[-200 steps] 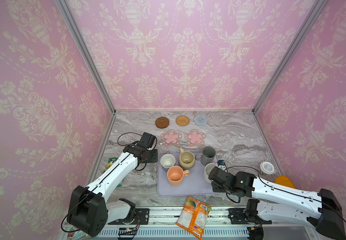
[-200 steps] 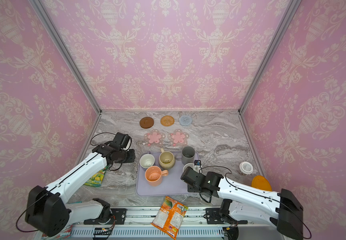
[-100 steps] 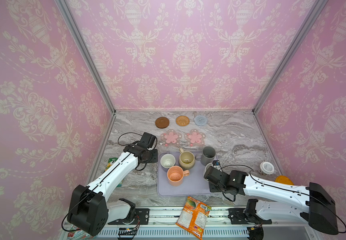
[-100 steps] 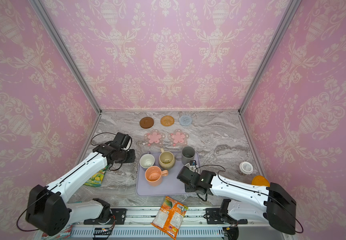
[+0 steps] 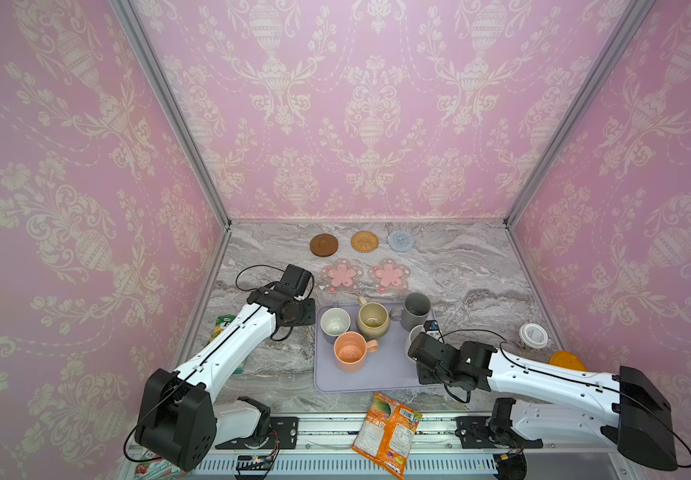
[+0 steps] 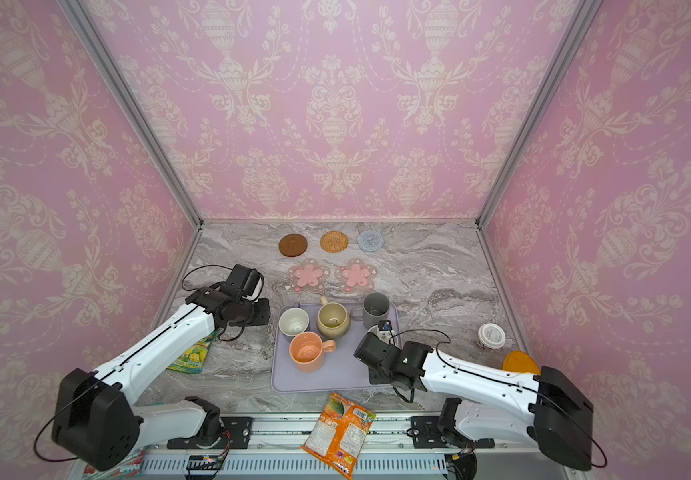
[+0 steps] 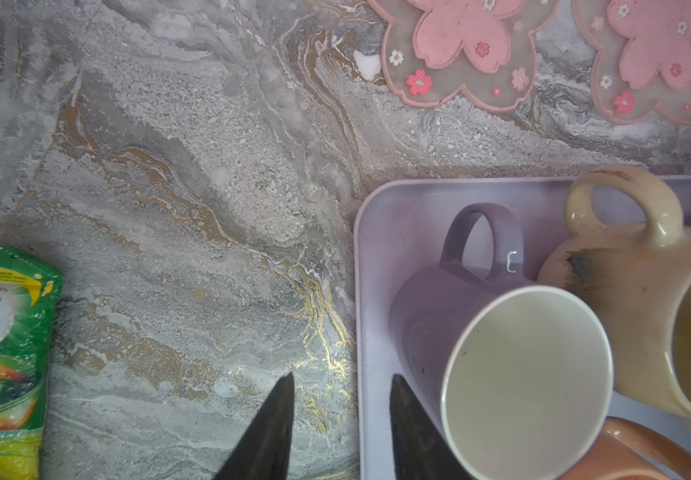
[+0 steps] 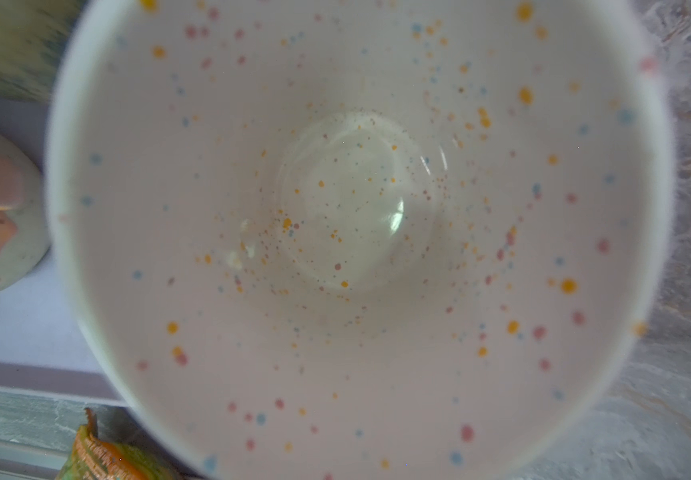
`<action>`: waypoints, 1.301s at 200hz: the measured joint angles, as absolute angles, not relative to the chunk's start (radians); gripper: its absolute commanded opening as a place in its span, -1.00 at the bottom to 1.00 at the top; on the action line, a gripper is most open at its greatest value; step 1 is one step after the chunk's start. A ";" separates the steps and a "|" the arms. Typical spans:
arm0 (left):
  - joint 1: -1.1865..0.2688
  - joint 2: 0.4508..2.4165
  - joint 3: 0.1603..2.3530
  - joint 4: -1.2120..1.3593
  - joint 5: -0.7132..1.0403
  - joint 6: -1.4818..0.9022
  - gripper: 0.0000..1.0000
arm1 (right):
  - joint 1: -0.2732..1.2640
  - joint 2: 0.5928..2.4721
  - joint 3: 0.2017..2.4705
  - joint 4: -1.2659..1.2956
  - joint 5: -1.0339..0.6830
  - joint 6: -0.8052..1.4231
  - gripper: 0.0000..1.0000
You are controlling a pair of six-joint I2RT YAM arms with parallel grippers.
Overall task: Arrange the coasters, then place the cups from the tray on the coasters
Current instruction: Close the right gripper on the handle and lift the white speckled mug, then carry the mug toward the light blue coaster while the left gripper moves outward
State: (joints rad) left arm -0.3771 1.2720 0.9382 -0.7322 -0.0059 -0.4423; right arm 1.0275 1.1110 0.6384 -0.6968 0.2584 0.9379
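White speckled mug (image 5: 413, 336) is sitting on the lavender-grey tray (image 5: 377, 376) in both top views, right gripper (image 5: 418, 351) crowding over it; five coasters (image 5: 364, 241) are lying arranged beyond, bare. Left wrist: left gripper (image 7: 341, 378) is hovering, jaws apart, by the lavender mug (image 7: 522, 374). Right wrist: the mug's dotted bowl is filling the frame; whether jaws are clamping, I cannot tell. First pickup seems starting, calling for a level lift.

A: How's the light?
B: Bright and even in both top views, with faint, soft shadows on the surface (image 5: 460, 266); the walls bow toward the frame edges.
A: The wrist views?
B: Left is sharp, with a glint on the handle of the lavender mug (image 7: 526, 374). Right is soft: the speckled white mug (image 8: 356, 228) fills the frame and its rim is blurred.
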 measured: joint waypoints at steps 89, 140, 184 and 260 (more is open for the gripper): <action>-0.377 1.295 0.978 -0.742 -0.006 -0.443 -0.19 | 1.028 0.967 0.608 -0.777 0.257 0.945 -1.00; -0.377 1.320 1.011 -0.743 -0.006 -0.443 -0.18 | 1.011 0.911 0.616 -0.863 0.305 0.947 -1.00; -0.377 1.348 1.066 -0.757 -0.006 -0.442 -0.18 | 0.955 0.911 0.663 -0.935 0.336 0.937 -1.00; -0.377 1.472 1.200 -0.779 -0.008 -0.423 -0.19 | 0.683 0.961 0.754 -0.936 0.299 0.765 -1.00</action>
